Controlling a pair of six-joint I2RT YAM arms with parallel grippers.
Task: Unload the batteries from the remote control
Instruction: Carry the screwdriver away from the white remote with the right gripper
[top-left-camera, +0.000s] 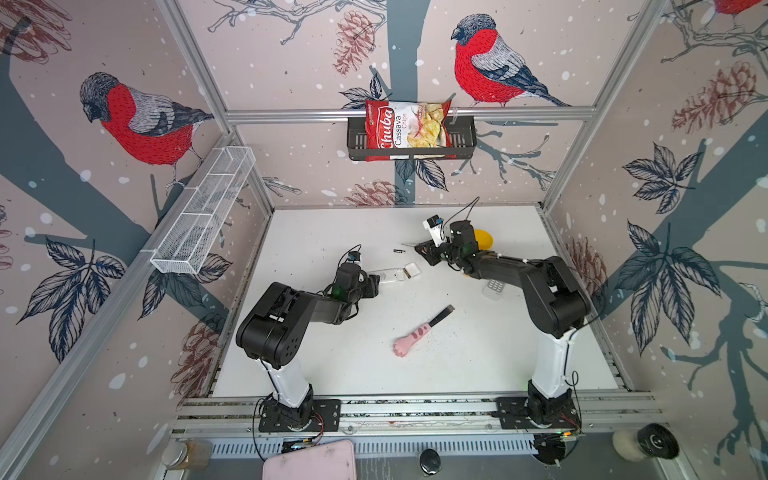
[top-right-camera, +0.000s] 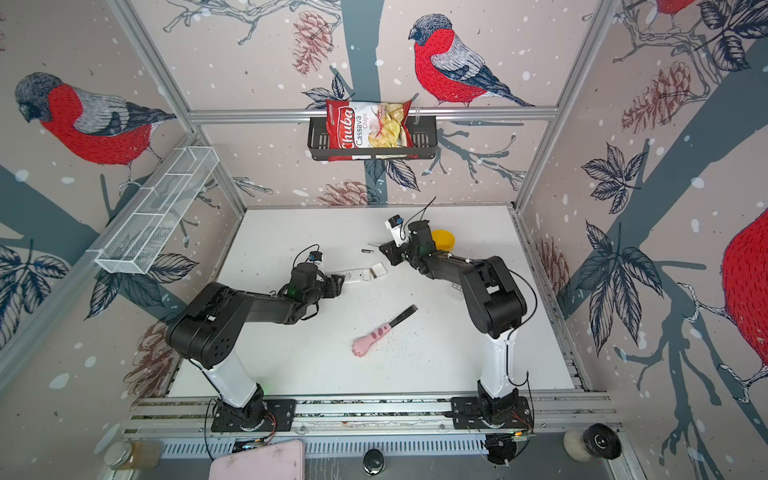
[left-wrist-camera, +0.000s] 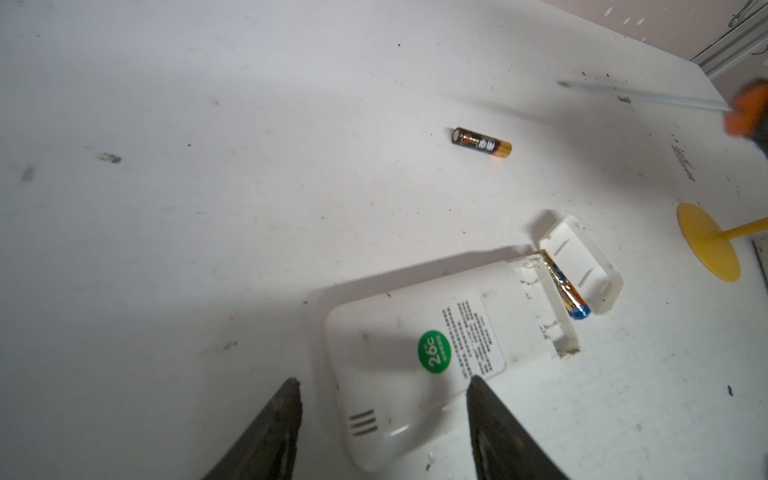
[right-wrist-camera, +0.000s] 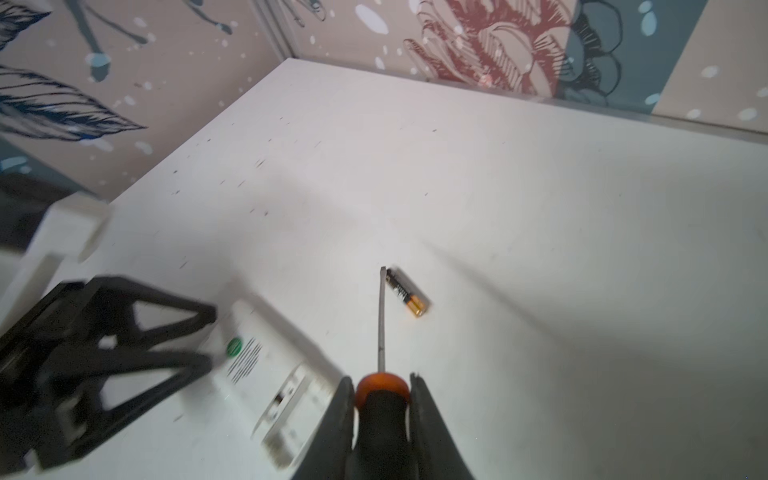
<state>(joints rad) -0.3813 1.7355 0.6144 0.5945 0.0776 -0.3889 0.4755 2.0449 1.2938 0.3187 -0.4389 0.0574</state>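
The right gripper (right-wrist-camera: 381, 379) is clamped on the handle of the screwdriver (right-wrist-camera: 381, 324), so the shaft projects forward as a prying tool. The blade tip is in the air, clear of the loose battery (right-wrist-camera: 405, 293). This cell lies flat on the table (right-wrist-camera: 540, 208), apart from the remote control (left-wrist-camera: 415, 332).

The left gripper (left-wrist-camera: 382, 379) stands with jaws apart, astride the end of the remote control opposite the battery bay. One finger overlaps the casing edge; the other shows a gap. This placement likely braces the casing against sliding during prying.

The remote control lies back-up with the bay open. The battery cover (left-wrist-camera: 582, 266) lies detached just beyond its end. A second battery (left-wrist-camera: 567, 291), blue-tipped, lies between bay and cover; whether it is seated in the bay cannot be told. Judgement: one cell is out, and one needs clearing.
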